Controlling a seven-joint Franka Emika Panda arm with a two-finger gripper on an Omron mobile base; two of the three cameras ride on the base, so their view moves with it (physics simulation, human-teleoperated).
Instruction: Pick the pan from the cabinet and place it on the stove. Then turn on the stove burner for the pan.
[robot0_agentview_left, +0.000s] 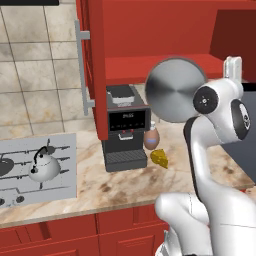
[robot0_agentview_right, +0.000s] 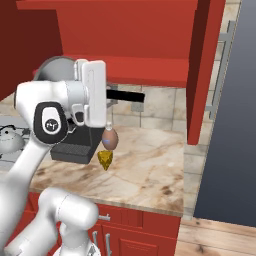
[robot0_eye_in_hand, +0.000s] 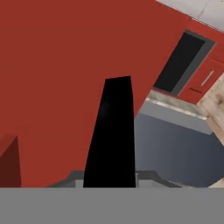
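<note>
Since the pan (robot0_agentview_left: 176, 90) is a rigid metal disc with a long straight black handle (robot0_agentview_right: 125, 96), it probably handles as stiff but lopsided: the bowl's weight sits well away from the grip, so it'll want to swing or droop if the hold is loose, and bare metal is slippery anyway. The handle is the sensible place to take it, and that's where the robot has it. In the hand view the black bar runs straight up from between the fingertips, so the end effector (robot0_agentview_right: 102, 97) looks clamped narrowly on the handle, with the pan tipped on edge, its flat silver face turned toward the left base camera.

The pan hangs in mid-air in front of the open cabinet (robot0_agentview_left: 165, 35), above the coffee machine (robot0_agentview_left: 125, 127), touching nothing else. The cabinet doors (robot0_agentview_left: 95, 65) stand swung out on both sides, so the carry has to thread between them.

Below, the marbled worktop (robot0_agentview_left: 120, 185) holds an egg-like thing (robot0_agentview_left: 151, 138) and a cheese wedge (robot0_agentview_left: 160, 158) just beside the machine. The stove (robot0_agentview_left: 37, 167) is well off to the left, with a kettle (robot0_agentview_left: 44, 167) already on one burner, so the pan likely needs a free one. A dark grey appliance front (robot0_agentview_right: 235, 125) closes off the right side.
</note>
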